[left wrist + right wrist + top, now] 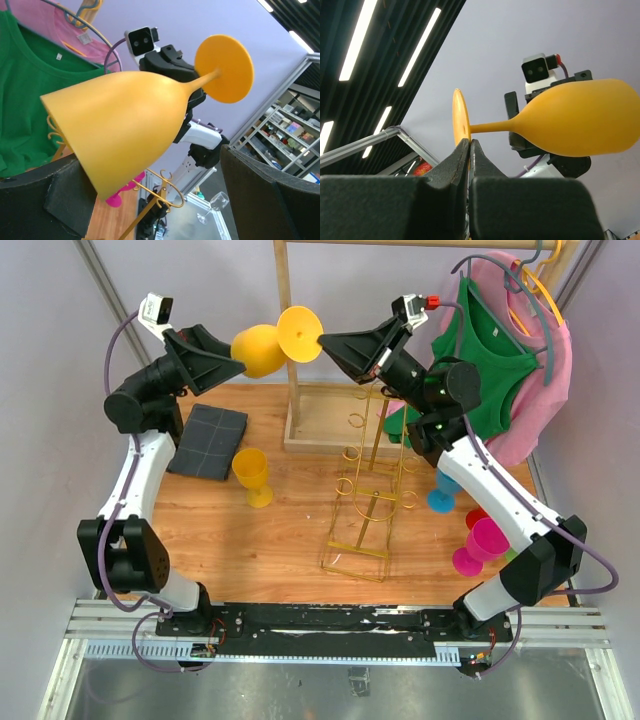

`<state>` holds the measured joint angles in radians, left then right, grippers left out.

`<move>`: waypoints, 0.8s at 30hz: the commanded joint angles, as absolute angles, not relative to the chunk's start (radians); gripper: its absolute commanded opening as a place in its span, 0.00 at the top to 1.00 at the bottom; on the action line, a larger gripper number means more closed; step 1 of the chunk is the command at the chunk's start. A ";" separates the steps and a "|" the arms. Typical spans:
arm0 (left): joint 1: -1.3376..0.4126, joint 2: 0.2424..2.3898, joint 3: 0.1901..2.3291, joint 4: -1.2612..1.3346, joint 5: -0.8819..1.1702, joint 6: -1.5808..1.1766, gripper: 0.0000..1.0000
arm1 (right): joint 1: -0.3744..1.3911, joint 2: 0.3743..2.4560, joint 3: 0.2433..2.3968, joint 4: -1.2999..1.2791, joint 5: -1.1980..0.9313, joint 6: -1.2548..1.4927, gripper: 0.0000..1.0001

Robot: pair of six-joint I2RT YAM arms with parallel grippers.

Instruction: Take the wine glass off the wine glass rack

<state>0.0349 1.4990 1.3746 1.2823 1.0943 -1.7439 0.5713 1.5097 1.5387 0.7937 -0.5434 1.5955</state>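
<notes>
Glass [258, 350] pinched by right jaws; left jaws wide, seemingly around its bowl.

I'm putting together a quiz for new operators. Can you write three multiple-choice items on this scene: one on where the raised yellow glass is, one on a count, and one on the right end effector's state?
1. Where is the raised wine glass relative to the wine glass rack?
A) hanging in one of its rings
B) off it, held up in the air
C) lying across its base

2. How many yellow glasses show in the top view?
A) one
B) three
C) two

3. The right end effector is:
A) shut on the glass's foot
B) wide open, holding nothing
C) shut on the bowl

Answers:
1 B: the top view shows the glass in the air, clear of the gold wire.
2 C: besides the raised one, a second yellow glass stands on the table.
3 A: the right wrist view shows its fingers pinching the disc-shaped foot.
</notes>
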 commanded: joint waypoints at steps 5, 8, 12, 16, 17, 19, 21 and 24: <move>0.028 1.428 1.419 1.368 1.065 -1.771 0.01 | 0.593 1.503 1.449 0.904 -0.502 1.609 0.99; 0.028 1.395 1.424 1.374 1.071 -1.777 0.04 | 0.592 1.510 1.402 0.947 -0.484 1.631 0.99; 0.028 1.338 1.413 1.357 1.074 -1.768 0.21 | 0.590 1.523 1.382 0.969 -0.470 1.643 0.99; 0.028 1.278 1.395 1.303 1.067 -1.724 0.68 | 0.591 1.542 1.410 0.964 -0.480 1.642 0.99; 0.028 1.268 1.390 1.287 1.064 -1.710 0.85 | 0.591 1.544 1.419 0.961 -0.483 1.639 0.99; 0.028 1.259 1.383 1.262 1.066 -1.689 0.99 | 0.590 1.545 1.439 0.948 -0.496 1.630 0.99; 0.028 1.258 1.384 1.255 1.072 -1.680 1.00 | 0.589 1.538 1.465 0.921 -0.515 1.607 0.99; 0.033 1.261 1.431 1.194 1.095 -1.603 1.00 | 0.590 1.507 1.514 0.821 -0.562 1.539 0.99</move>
<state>0.0296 1.2503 1.3823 1.2720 1.0817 -1.7012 0.5781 1.5494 1.4269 0.8772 -0.5011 1.6287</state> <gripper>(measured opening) 0.050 0.009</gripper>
